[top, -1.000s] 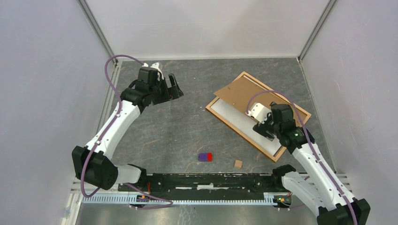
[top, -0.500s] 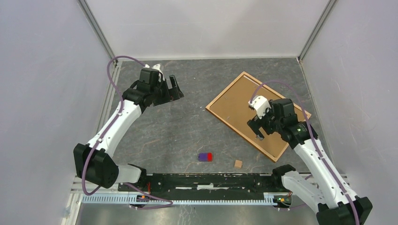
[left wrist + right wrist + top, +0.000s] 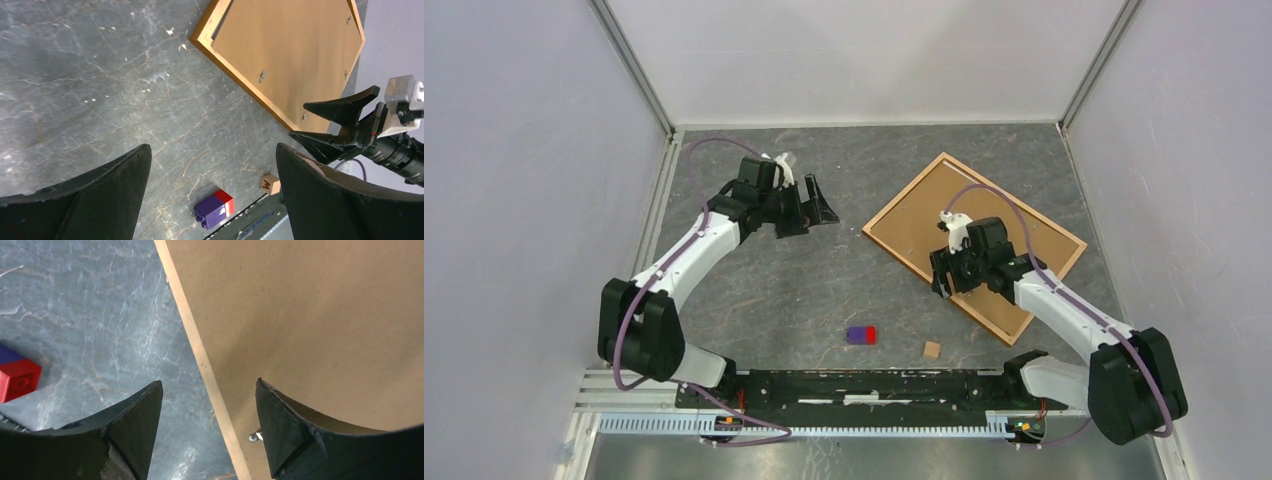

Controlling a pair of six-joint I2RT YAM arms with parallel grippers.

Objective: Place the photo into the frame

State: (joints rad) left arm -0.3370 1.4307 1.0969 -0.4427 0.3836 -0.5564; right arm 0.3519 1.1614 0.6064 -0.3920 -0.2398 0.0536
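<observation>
Two claws gape wide, both empty. Top: the left claw (image 3: 809, 212) hangs over the table (image 3: 774, 290), well apart from the frame (image 3: 896, 252); the right claw (image 3: 941, 278) is at the frame's near-left rail. A board (image 3: 924, 215) fills the frame. Left wrist: the frame lies flat. Right wrist: fingers (image 3: 135, 430) straddle that rail.

Thin orange-brown frame (image 3: 196, 340) — flat, back-up, skewed

Bright, even overhead light is seen; only soft shadows are cast on the grey marbled tabletop (image 3: 804, 290).
</observation>
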